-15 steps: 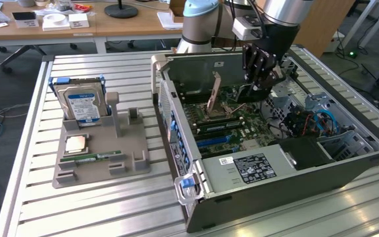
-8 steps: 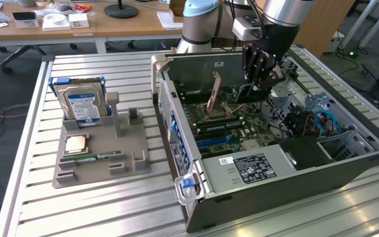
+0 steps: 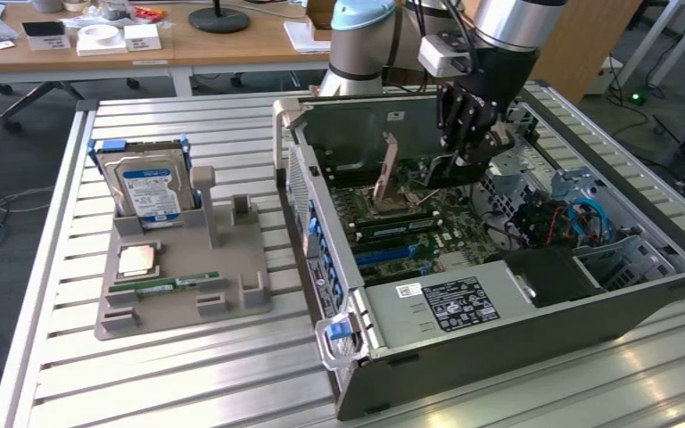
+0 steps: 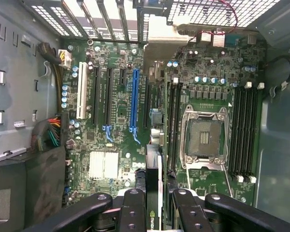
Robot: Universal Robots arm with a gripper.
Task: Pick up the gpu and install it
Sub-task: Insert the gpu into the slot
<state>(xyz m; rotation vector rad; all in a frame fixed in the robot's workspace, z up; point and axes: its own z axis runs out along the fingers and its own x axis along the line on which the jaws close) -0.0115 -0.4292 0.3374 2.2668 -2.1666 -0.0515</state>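
Install step in hand: my gripper (image 4: 157, 212) hangs inside the open computer case (image 3: 533, 348), pinching the gpu (image 4: 153, 183) edge-on above the motherboard (image 4: 118, 113), just beside the long blue slot (image 4: 134, 101). Not seated yet, I judge. Seating calls for the card's edge square over a slot, lowered straight.
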